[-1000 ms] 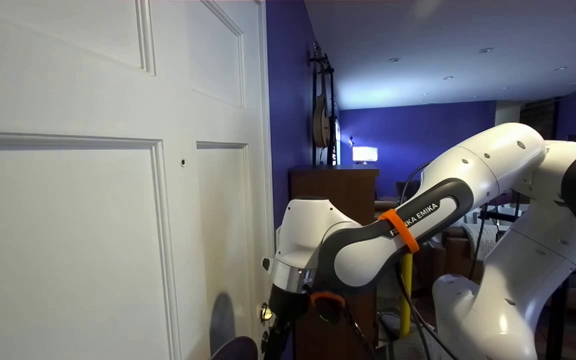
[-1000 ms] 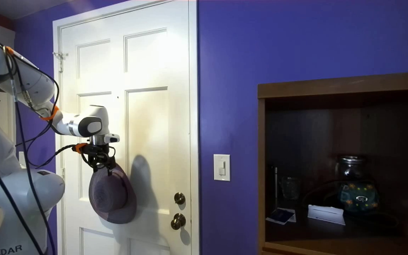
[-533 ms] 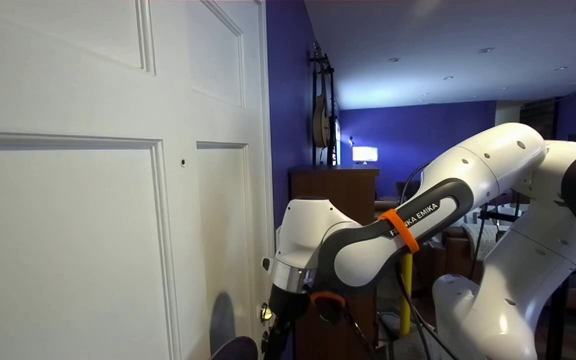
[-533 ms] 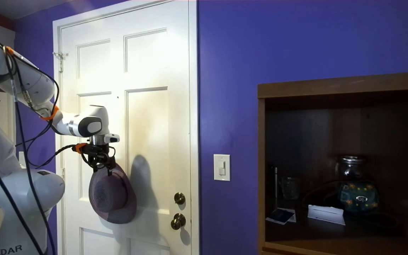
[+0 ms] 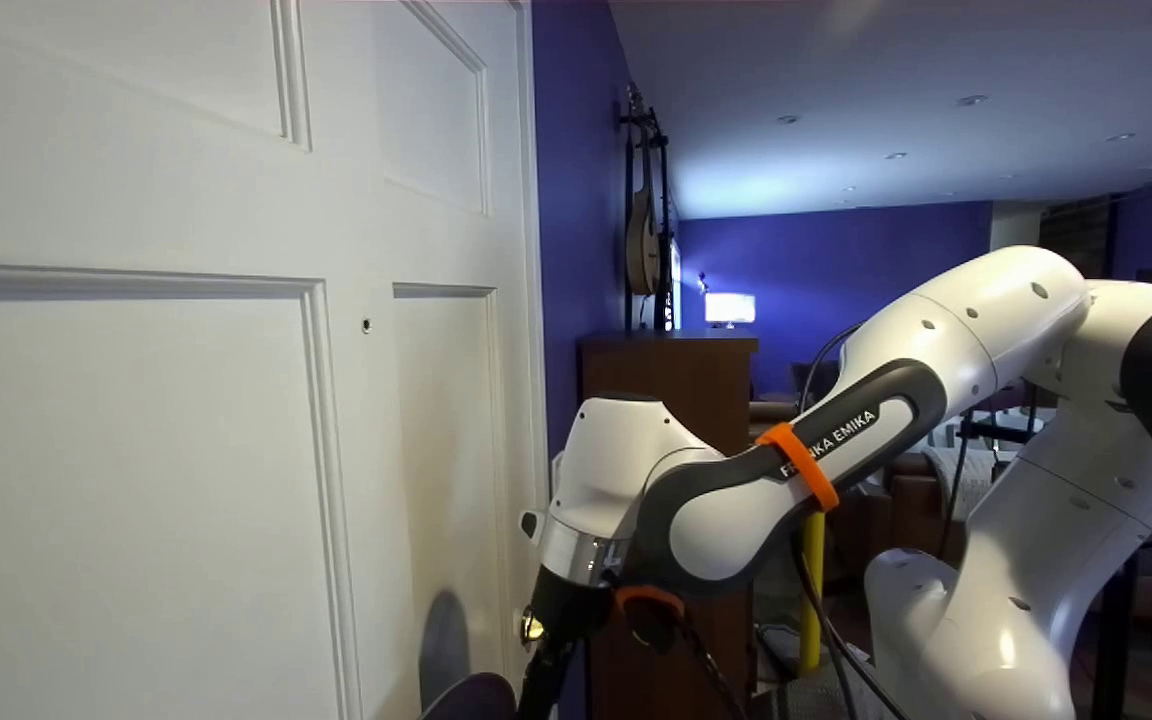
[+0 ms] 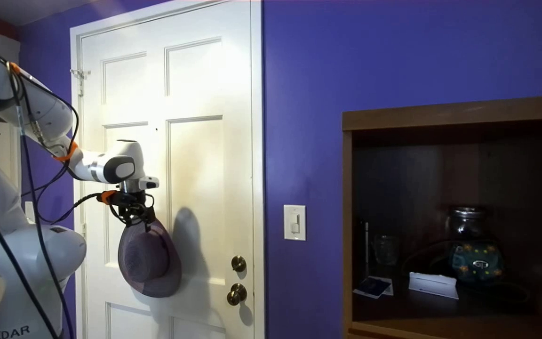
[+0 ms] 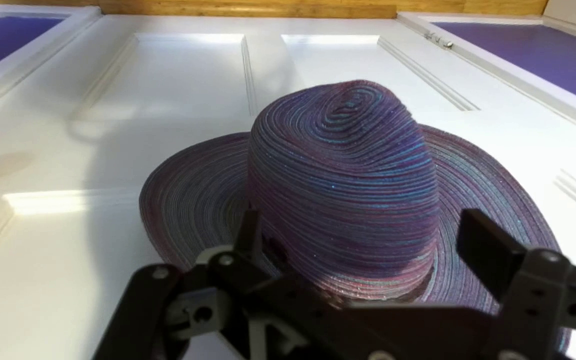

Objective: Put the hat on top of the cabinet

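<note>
The hat [image 7: 343, 190] is wide-brimmed, in purple and blue woven rings, with a rounded crown. It hangs brim upright in front of the white door in an exterior view [image 6: 146, 259]; what holds it is hidden. Only its brim edge shows in an exterior view [image 5: 476, 697]. My gripper [image 7: 360, 220] is open at the hat's upper part, one finger on each side of the crown in the wrist view. The gripper also shows at the hat's upper brim in an exterior view [image 6: 137, 227]. The brown cabinet [image 6: 459, 113] stands at right; its flat top also shows in an exterior view [image 5: 671, 340].
The white door [image 6: 195, 165] with brass knobs [image 6: 237, 294] stands behind the hat. A purple wall with a light switch [image 6: 294, 222] lies between door and cabinet. The cabinet's open shelf holds a jar [image 6: 467, 221], a flowered purse [image 6: 477, 261] and papers. Cables loop along the arm.
The gripper has shifted and tilted slightly at the hat, moving a little toward the door side in an exterior view. The hat has not visibly moved.
</note>
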Controlling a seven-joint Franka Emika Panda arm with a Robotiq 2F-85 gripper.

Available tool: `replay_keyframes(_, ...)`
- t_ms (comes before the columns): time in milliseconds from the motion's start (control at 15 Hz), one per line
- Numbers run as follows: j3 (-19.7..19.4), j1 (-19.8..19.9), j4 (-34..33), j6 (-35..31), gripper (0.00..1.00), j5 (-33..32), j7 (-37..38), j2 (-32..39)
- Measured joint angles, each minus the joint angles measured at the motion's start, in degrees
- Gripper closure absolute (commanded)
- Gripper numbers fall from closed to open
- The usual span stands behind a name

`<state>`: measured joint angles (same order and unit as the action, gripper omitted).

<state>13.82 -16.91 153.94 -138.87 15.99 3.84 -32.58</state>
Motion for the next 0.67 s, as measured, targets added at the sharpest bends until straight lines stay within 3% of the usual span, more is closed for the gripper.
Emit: replay_keyframes(667, 1.3, -1.4, 0.1, -13.5, 0.0, -0.6, 0.1, 8.1)
